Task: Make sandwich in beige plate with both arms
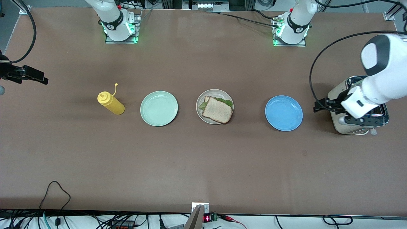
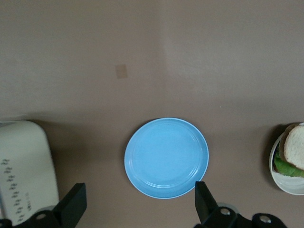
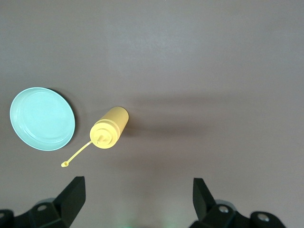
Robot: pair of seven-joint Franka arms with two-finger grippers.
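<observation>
The sandwich (image 1: 217,110) lies on the beige plate (image 1: 219,93) at mid-table: a toasted slice on top, green lettuce (image 1: 226,102) showing at its edge, another slice beneath. Its edge and the beige plate (image 2: 285,183) also show in the left wrist view, with the sandwich (image 2: 295,151) partly cut off. My left gripper (image 1: 320,106) hangs open and empty over the table between the blue plate and the toaster; the left gripper (image 2: 139,189) holds nothing. My right gripper (image 1: 41,79) is open and empty over the right arm's end of the table; the right wrist view shows the mint-green plate and the yellow squeeze bottle.
A mint-green plate (image 1: 159,108) and a yellow squeeze bottle (image 1: 110,103) lie toward the right arm's end. A blue plate (image 1: 284,113) and a beige toaster (image 1: 359,124) lie toward the left arm's end. The left wrist view shows the blue plate (image 2: 166,157).
</observation>
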